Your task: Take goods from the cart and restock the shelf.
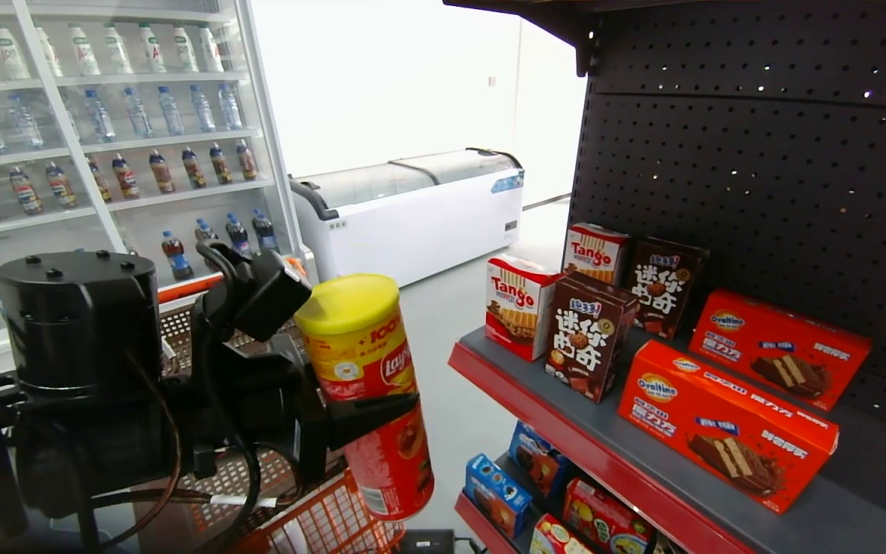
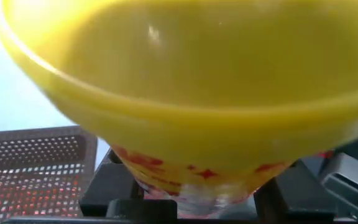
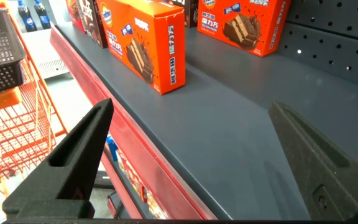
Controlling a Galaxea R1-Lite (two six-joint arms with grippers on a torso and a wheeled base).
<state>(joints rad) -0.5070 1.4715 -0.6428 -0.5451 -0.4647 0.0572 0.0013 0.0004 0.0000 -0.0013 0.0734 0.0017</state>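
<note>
Head view, left gripper (image 1: pixel 370 412) clasping chip can (image 1: pixel 358 346) (red printed label)

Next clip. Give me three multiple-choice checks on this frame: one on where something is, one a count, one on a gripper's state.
1. Where is the chips can?
A. on the floor
B. in the left gripper, near the cart
C. in the freezer

2. How many orange boxes are on the grey shelf?
A. one
B. two
C. four

3. The right gripper is:
A. open and empty
B. shut on a box
C. shut on a bottle

Answers:
1 B, a gripper finger crosses the can in the head view.
2 B, two show there, one behind the other.
3 A, its fingers stand wide apart over bare shelf.
</note>
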